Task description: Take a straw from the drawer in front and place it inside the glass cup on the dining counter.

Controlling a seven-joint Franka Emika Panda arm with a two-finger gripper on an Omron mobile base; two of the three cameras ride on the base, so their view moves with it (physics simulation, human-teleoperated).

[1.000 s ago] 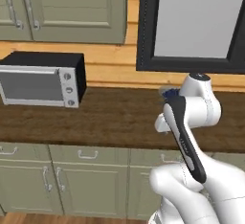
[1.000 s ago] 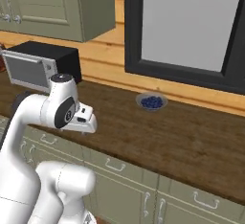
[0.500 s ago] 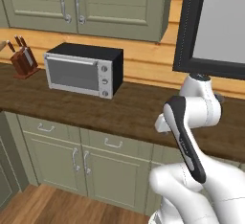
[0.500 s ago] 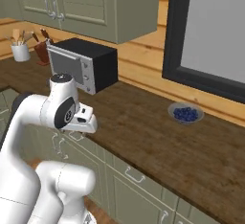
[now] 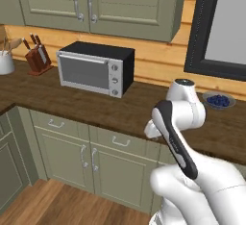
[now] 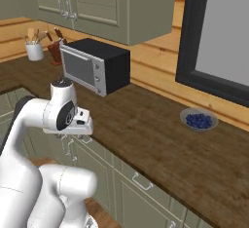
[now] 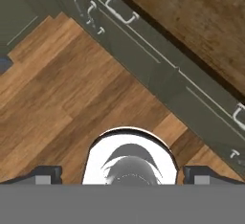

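Kitchen worktop [image 5: 72, 101] | one toaster oven [image 5: 95, 68] | one blueberry bowl [image 6: 198, 120] | end effector [image 7: 122, 174] wide, empty

Dark wood worktop [image 5: 96, 108] carries toaster oven [image 5: 95, 68], blueberry bowl [image 5: 218, 100], knife block [image 5: 37, 60].

A toaster oven [image 5: 95, 68] sits on the worktop [image 5: 96, 108], possibly berries in a bowl [image 5: 218, 100] farther right

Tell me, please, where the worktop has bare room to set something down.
The widest bare stretch of the worktop lies between the toaster oven and the blueberry bowl, and in front of both. It is crowded at the far left, around the knife block and utensil pot.
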